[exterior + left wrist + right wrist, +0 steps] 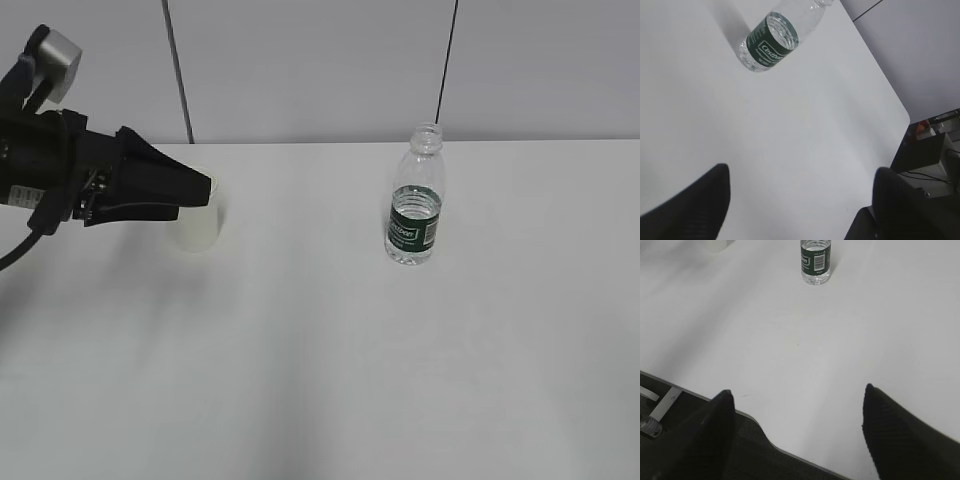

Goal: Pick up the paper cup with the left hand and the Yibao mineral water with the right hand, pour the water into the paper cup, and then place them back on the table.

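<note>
One big white table [330,340] fills most of the outside view. It is flat and plain, with a pale wall behind it.

Next in size is the left hand [205,188]. It is a black arm that comes in from the left side of the outside view, with a little grey camera block on top. Its black tip is right at the top of the paper cup [197,228] and covers part of the cup's rim. I cannot tell from this side if the tip is touching the cup or is just in front of it. In the left wrist view its two black fingers [690,207] stand wide apart, with only bare table between them, so this hand is let go and holds nothing.

The right hand [797,432] shows only in its own wrist view. Its two black fingers [900,435] are spread wide too, over the near edge of the table. Nothing is between them. It is far back from the bottle.

The Yibao mineral water [415,197] stands straight up on the table, right of the middle, well apart from the cup. It has no cap, a dark green label and some water inside.

The paper cup is the smallest thing. It stands upright on the left part of the table.
</note>
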